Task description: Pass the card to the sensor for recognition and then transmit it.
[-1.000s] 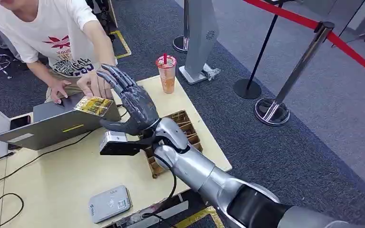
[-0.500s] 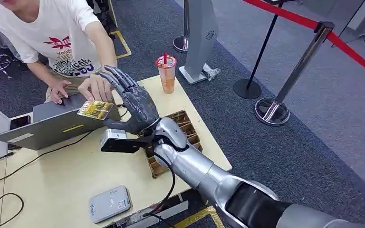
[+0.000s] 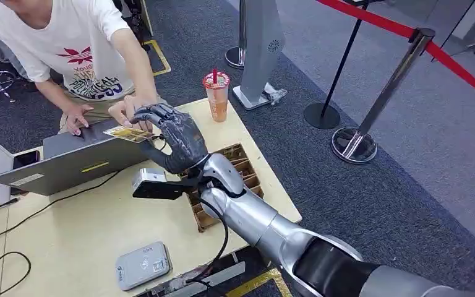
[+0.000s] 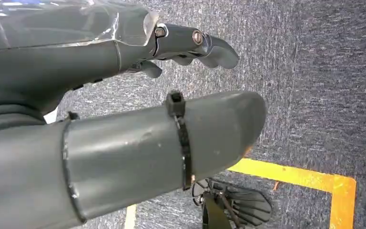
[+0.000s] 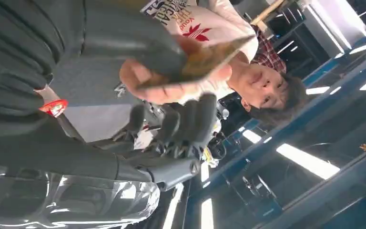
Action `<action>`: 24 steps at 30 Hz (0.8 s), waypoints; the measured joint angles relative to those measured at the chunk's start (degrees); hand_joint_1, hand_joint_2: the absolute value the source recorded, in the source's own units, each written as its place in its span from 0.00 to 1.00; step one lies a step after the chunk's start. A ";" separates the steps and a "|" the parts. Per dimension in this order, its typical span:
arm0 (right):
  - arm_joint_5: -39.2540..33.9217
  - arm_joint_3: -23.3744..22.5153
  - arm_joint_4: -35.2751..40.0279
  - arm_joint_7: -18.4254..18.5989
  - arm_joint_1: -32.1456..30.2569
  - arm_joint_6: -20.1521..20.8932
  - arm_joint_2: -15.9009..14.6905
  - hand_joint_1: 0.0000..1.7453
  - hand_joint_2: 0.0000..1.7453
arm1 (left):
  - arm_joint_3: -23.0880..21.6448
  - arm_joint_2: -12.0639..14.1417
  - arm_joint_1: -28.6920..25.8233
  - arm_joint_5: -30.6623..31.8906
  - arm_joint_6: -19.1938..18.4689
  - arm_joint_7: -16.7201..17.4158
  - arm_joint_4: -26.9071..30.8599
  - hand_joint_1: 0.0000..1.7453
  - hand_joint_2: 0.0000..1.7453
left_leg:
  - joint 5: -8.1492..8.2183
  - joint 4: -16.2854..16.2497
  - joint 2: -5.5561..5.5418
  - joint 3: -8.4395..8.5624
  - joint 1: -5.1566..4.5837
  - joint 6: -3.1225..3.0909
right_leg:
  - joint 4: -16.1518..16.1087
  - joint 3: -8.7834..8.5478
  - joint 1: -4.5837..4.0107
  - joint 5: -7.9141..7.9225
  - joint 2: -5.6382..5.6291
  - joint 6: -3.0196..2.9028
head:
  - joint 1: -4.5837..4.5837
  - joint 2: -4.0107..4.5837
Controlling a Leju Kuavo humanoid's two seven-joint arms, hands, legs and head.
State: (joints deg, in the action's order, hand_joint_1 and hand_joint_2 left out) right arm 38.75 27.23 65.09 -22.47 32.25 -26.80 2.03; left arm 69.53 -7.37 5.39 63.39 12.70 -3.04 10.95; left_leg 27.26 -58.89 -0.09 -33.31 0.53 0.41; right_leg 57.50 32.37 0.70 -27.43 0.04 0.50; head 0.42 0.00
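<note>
Upper left of frame: the right robot hand (image 3: 172,131), open a second ago, now curls its fingers over the gold patterned card (image 3: 125,132), which the person's hand (image 3: 125,110) also holds; handover under way.

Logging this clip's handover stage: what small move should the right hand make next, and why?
Probably close firmly on the card. The right hand has its fingers curled over it, but the person's hand also holds it, and the sensor lies at the near table edge.
</note>
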 joint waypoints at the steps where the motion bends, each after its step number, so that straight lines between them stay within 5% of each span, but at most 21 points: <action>1: -0.33 0.00 -0.07 -0.15 0.01 -0.09 0.00 1.00 1.00 | 0.00 0.00 0.00 -0.02 0.00 0.00 0.00 0.00 0.00 | 0.00 0.00 0.00 0.00 0.00 0.00 | 0.00 0.00 0.00 0.00 0.00 0.00 | -0.02 0.00; 24: -5.23 0.02 -1.35 -1.38 0.50 0.44 0.00 1.00 1.00 | 0.00 0.46 0.01 -0.02 0.04 -0.02 0.00 0.00 0.00 | 0.00 0.00 0.00 0.00 0.00 0.00 | 0.00 0.00 0.00 0.00 0.00 0.00 | -0.02 0.00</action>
State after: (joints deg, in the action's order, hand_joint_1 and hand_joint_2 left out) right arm 33.52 27.26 63.73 -23.85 32.74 -26.36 2.03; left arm 69.53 -6.91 5.40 63.36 12.74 -3.06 10.95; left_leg 27.26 -58.89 -0.09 -33.31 0.53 0.41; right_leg 57.50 32.37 0.70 -27.43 0.04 0.50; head 0.39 0.00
